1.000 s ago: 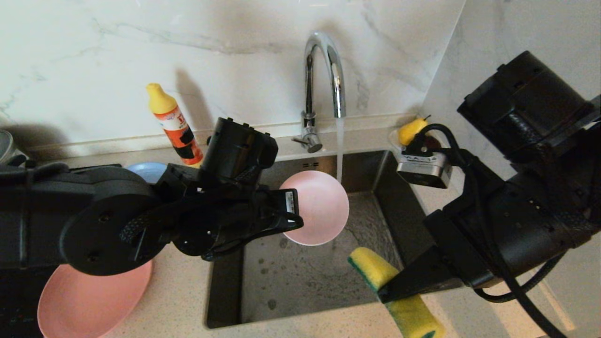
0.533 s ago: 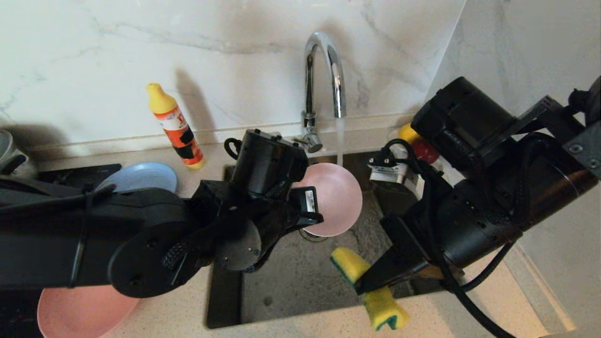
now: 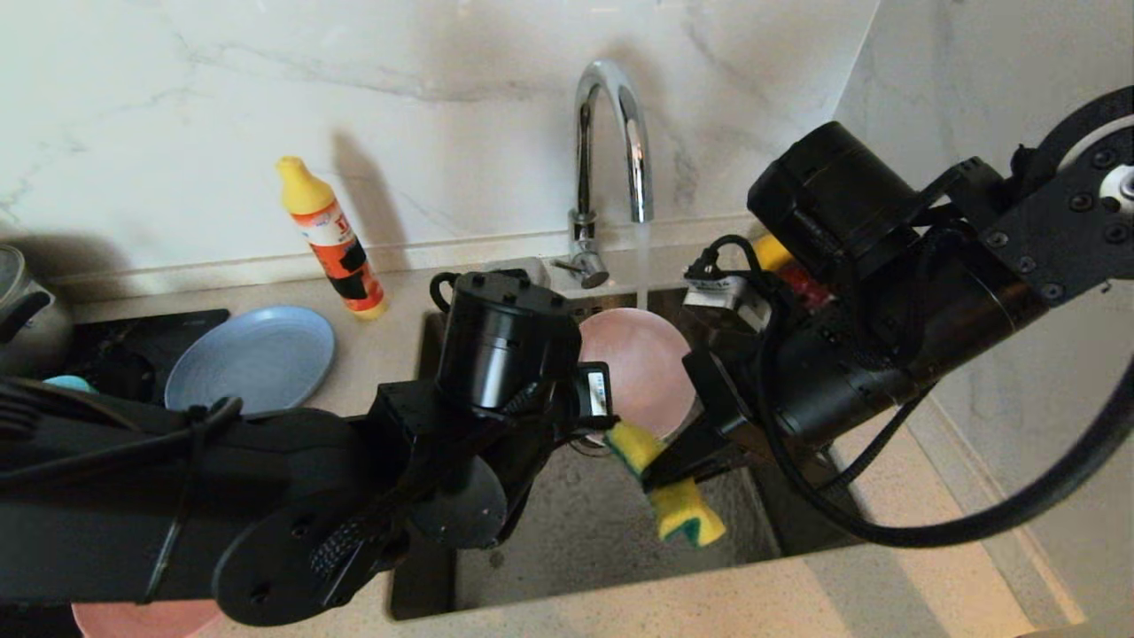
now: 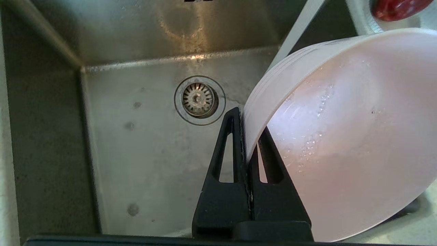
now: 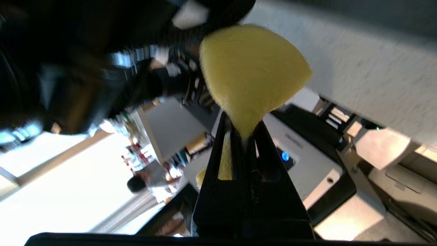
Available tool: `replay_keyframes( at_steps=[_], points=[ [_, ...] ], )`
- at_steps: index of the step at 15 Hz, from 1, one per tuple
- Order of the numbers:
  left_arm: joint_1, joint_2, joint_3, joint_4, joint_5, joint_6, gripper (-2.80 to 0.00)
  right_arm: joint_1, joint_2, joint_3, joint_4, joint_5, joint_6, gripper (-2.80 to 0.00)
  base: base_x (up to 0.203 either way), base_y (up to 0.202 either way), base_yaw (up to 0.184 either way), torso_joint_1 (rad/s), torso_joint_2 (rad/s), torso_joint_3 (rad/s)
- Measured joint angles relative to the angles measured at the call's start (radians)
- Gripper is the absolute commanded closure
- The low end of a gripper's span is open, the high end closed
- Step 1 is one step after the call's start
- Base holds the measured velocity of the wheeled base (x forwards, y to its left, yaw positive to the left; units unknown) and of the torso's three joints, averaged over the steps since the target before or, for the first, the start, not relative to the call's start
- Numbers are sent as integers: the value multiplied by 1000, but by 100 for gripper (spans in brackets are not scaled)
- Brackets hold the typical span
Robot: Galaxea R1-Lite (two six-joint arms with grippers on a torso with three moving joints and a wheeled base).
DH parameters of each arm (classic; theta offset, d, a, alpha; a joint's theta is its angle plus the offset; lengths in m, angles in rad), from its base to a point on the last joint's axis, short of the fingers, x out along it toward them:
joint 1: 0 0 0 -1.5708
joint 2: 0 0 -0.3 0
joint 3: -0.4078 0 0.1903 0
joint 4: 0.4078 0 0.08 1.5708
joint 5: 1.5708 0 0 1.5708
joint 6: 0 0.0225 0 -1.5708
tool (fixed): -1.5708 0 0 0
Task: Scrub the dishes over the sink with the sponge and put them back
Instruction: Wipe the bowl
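Observation:
My left gripper (image 3: 604,418) is shut on the rim of the pale pink-white bowl (image 3: 640,372), which it holds tilted on edge over the sink (image 3: 567,532) under the running tap. In the left wrist view its jaws (image 4: 244,116) pinch the wet bowl (image 4: 341,136) above the drain (image 4: 199,99). My right gripper (image 3: 660,470) is shut on the middle of the yellow and green sponge (image 3: 678,514). The sponge's upper end lies at the bowl's lower rim; contact cannot be told. The right wrist view shows the sponge (image 5: 252,68) squeezed between the gripper's (image 5: 244,128) jaws.
The faucet (image 3: 611,133) pours a water stream (image 3: 641,266). A detergent bottle (image 3: 332,239) stands at the back left. On the left counter lie the grey-blue plate (image 3: 252,354), the salmon-pink plate (image 3: 142,616), a teal bowl's edge (image 3: 66,383) and a pot (image 3: 27,310). A yellow fruit (image 3: 771,252) shows behind my right arm.
My left arm carried the bowl right and back under the tap. My right arm swung the sponge left and back from the sink's front edge to the bowl's lower rim.

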Motion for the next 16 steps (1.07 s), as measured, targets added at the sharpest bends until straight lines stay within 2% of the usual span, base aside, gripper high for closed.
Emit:
replay_keyframes(
  at_steps=[7,16],
  points=[
    [1,-14,18,-32,0,0,0,-58,53,-89,6,2,40,0,0,0,0,0,0,0],
    [4,-41,22,-36,11,1,0,-94,30,-82,22,9,43,0,0,0,0,0,0,0]
  ],
)
